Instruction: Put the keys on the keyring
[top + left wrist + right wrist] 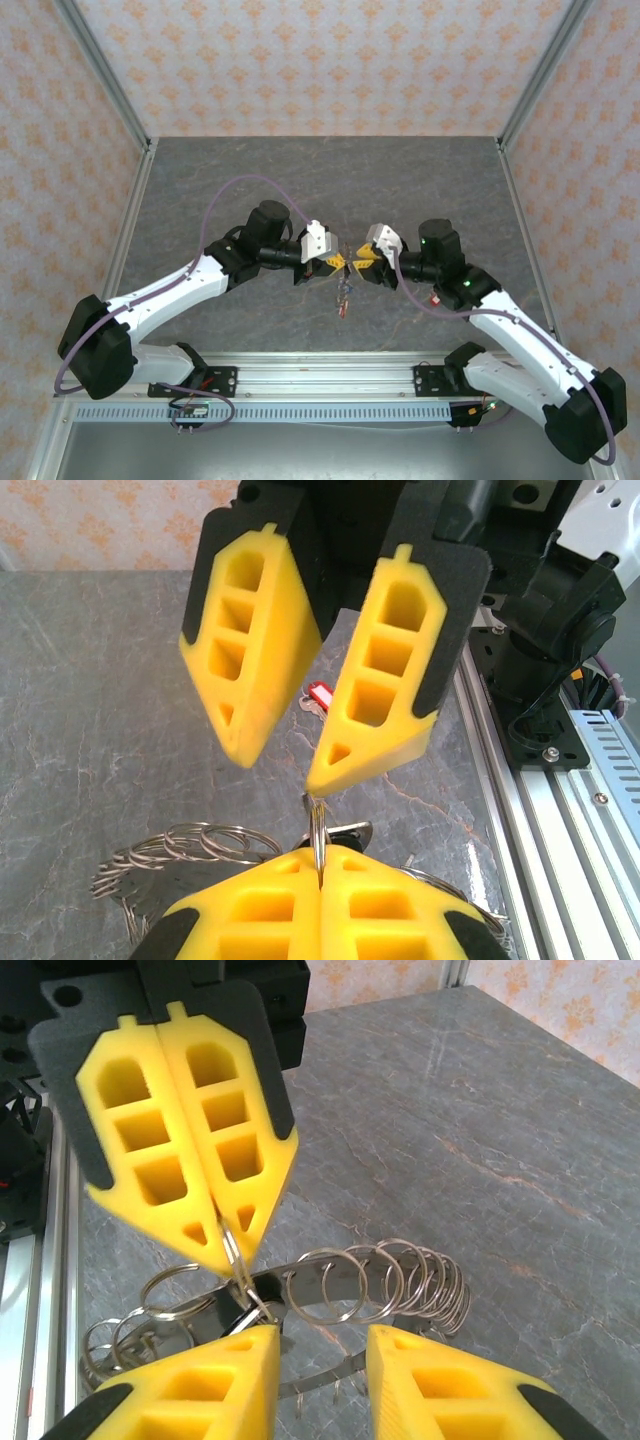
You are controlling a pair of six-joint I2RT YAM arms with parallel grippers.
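Top view: both arms meet at mid-desk. The left arm reaches in from 8 o'clock and the right arm from 4 o'clock, fingertips nearly touching.

Left pincer: clenched, yellow pads pressed flat together on a thin wire loop of the keyring. The loop stands upright, edge-on, out of the closed tips.

Right pincer: released, with a clear gap between its two fingers and nothing in it. In the left wrist view, one of its fingertips touches the top of the clamped loop.

Keyring: the rest of its coil-like wire loops hang well above the grey desk. In the right wrist view they lie on both sides of the left pincer's tips.

Red-headed key: flat on the desk beyond the right pincer, seen through the gap between its fingers, apart from the ring.
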